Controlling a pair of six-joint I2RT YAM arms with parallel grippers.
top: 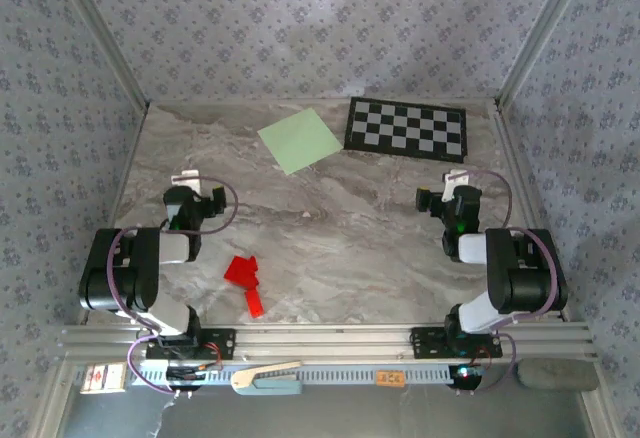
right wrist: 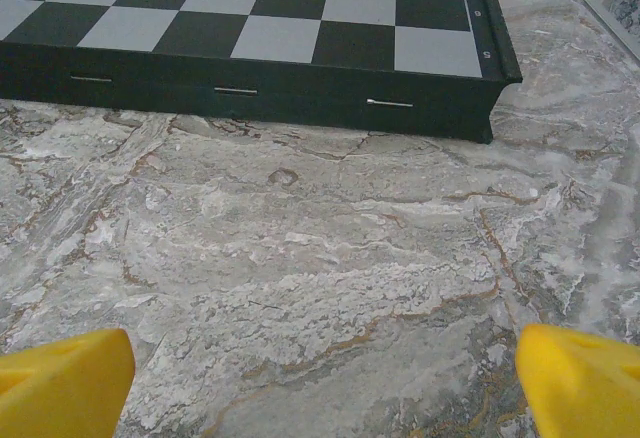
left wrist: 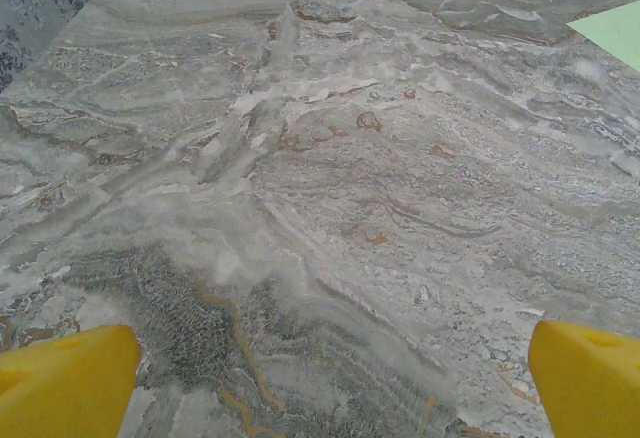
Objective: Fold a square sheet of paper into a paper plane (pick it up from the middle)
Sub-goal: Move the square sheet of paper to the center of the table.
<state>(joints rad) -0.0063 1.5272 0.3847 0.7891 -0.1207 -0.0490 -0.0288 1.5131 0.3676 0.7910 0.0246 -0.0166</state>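
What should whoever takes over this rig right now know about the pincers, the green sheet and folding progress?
Left pincer: open, empty, above bare table.
Right pincer: open, empty, facing the checkerboard.
Square sheet of paper: flat, unfolded, at the far side, just left of the checkerboard.
Red paper shape: on the near side, left of centre.
Done: no fold yet. Left: pick the sheet up from its middle, fold the plane.

Left arm (top: 130, 273) and right arm (top: 515, 268) both folded, elbows raised by the near edge of the table (top: 340, 238), wrists aimed at the far edge. Left gripper (top: 187, 180) empty, jaws spread wide. Right gripper (top: 456, 180) likewise, yellow fingertips (right wrist: 65, 383) far apart.
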